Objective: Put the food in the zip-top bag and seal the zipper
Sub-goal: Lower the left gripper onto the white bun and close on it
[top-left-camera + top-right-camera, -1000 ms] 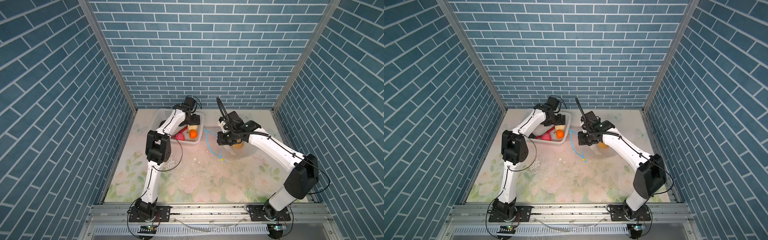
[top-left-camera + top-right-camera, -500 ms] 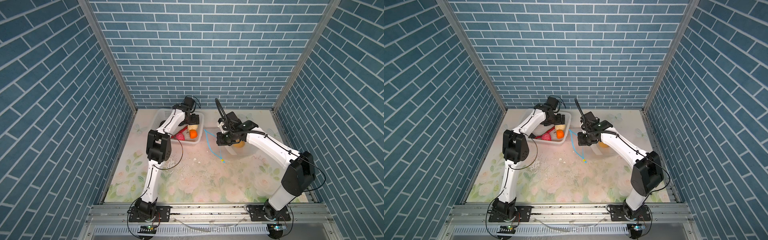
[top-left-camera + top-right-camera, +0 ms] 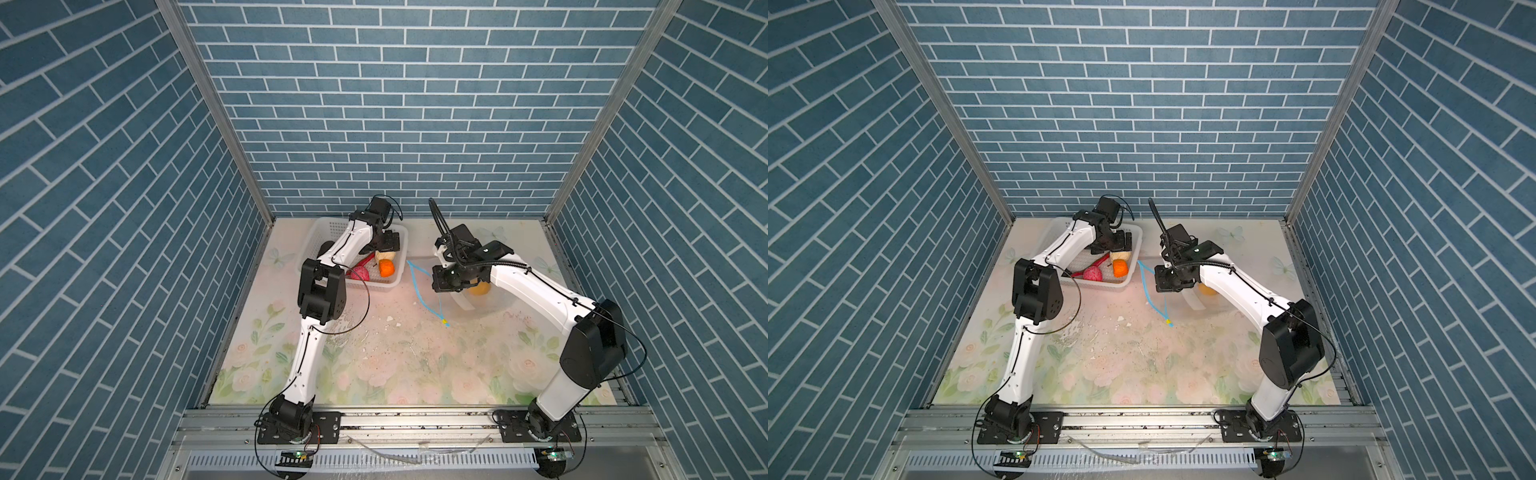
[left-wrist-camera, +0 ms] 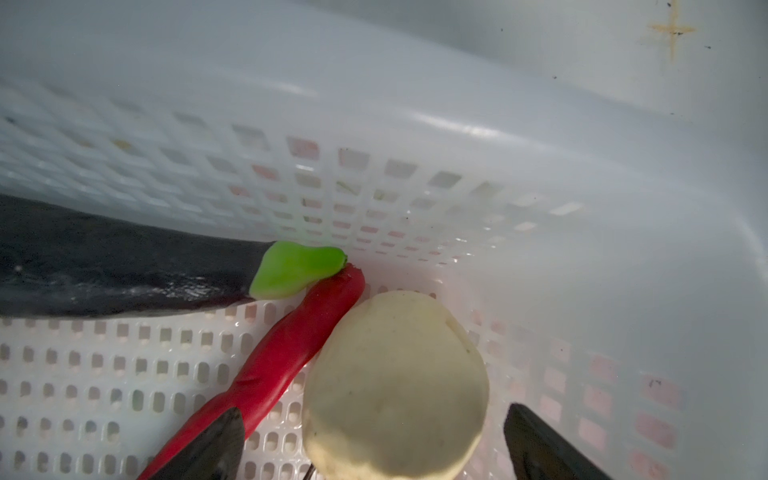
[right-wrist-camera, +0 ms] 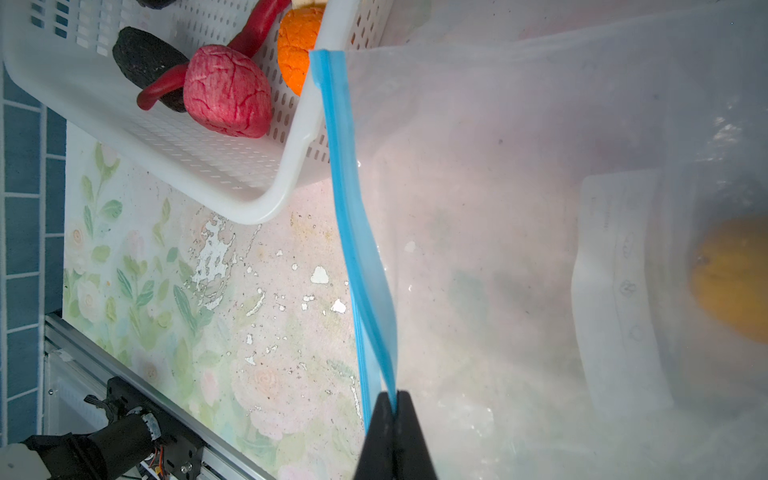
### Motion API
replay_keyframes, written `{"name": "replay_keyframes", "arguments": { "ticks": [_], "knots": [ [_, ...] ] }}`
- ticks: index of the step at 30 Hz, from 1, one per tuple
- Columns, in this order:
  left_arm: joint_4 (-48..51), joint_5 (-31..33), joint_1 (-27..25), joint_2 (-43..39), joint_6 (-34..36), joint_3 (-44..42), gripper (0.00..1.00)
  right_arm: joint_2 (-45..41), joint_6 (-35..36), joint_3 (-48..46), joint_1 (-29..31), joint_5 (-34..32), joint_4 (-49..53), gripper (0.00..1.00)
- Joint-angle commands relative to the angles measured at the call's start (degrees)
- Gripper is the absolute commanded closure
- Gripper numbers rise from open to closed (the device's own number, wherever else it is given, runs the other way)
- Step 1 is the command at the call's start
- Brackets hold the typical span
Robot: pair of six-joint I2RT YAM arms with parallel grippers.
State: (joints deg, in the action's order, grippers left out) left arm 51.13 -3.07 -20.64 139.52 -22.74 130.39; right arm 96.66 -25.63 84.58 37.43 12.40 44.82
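Hardly anything has shifted over the last second: the right arm's elbow has swung slightly toward the middle of both top views, while both grippers sit where they were. At the upper centre of a top view the left gripper [image 3: 388, 243] hangs inside the white basket [image 3: 328, 226], jaws spread wide and empty. Its wrist view shows the cream-white lump [image 4: 395, 382] between the fingertips at the lower edge. The red chili [image 4: 286, 357] lies against that lump and passes behind one fingertip [image 4: 212, 449]. A black piece [image 4: 124, 270] with a green cap lies at mid-left.

Right of centre, the right gripper [image 5: 392, 401] is clenched on the zipper [image 5: 353, 216], lifting one lip of the zip-top bag [image 5: 498, 187]. A yellow-orange lump [image 5: 731, 282] already lies inside, at the right edge of the frame. The orange lump [image 5: 297, 58] and pink lump [image 5: 226, 91] are in the basket, upper left.

Risks, as I judge them: closing now may pinch the chili along with the lump, or the rounded lump may squirt toward the basket wall. The pinch on the thin strip could also slip, letting the mouth collapse before food arrives.
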Motion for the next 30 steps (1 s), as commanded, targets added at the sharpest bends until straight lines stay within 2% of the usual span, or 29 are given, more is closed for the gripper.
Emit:
{"name": "replay_keyframes", "arguments": {
  "ticks": [1, 30],
  "knots": [
    [0.50, -0.01, 0.24, 2.13, -0.24, 1.73, 0.01, 1.00, 0.65, 1.92, -0.43, 1.00, -0.52, 1.00],
    [0.73, 0.45, 0.21, 3.47, 0.35, 1.63, 0.01, 2.64, 0.05, 1.60, -0.47, 2.54, -1.49, 1.00]
  ]
}}
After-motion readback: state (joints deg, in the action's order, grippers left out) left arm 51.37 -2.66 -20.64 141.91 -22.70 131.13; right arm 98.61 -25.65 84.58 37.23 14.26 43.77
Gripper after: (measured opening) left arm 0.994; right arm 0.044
